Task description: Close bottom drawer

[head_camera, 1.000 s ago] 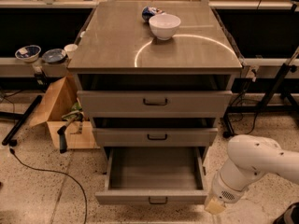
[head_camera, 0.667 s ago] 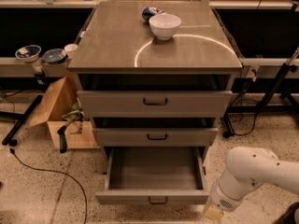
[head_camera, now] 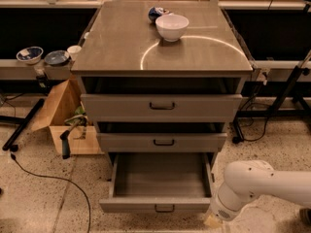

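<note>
The bottom drawer [head_camera: 160, 183] is pulled far out of the grey-beige cabinet, and its plain grey inside is empty. Its flat front [head_camera: 131, 206] faces me low in the view, with a small dark pull handle [head_camera: 164, 208]. My white arm [head_camera: 252, 183] comes in from the lower right. My gripper [head_camera: 213, 221] is at the arm's low end, just right of the drawer front's right corner and close to the floor. Only its yellowish tip shows, the rest is hidden behind the arm's white wrist.
The middle drawer [head_camera: 163, 142] and top drawer [head_camera: 162, 107] stick out slightly. A white bowl [head_camera: 172, 26] and a blue object [head_camera: 156, 12] sit on the cabinet top. A cardboard box [head_camera: 65, 115] and a black cable [head_camera: 48, 178] are on the floor at left. Black stand legs [head_camera: 282, 96] are at right.
My arm has moved left and down, bringing the gripper nearer to the bottom drawer front's right corner. The drawer has not moved.
</note>
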Robot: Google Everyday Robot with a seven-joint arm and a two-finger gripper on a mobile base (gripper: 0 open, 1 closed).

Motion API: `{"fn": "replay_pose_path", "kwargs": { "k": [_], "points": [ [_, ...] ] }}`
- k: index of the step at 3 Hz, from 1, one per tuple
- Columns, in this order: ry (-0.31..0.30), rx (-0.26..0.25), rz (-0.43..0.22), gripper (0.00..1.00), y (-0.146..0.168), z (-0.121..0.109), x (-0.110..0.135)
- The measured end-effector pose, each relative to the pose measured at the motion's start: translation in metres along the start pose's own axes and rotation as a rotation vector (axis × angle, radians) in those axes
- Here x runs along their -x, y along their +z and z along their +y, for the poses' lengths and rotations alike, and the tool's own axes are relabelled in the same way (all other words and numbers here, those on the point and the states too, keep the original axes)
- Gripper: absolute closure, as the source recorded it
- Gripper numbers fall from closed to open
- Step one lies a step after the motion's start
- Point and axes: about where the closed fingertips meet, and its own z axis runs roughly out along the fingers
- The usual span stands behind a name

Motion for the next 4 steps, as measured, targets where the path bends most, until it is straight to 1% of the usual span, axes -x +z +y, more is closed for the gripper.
{"fn": "replay_pose_path", "kwargs": {
  "k": [1, 2, 4],
  "points": [
    [0.007, 0.037, -0.001, 1.00, 0.048, -0.017, 0.019],
    [0.009, 0.035, 0.003, 1.00, 0.049, -0.014, 0.017],
    [0.053, 0.013, -0.005, 1.00, 0.072, -0.026, 0.008]
  ]
}}
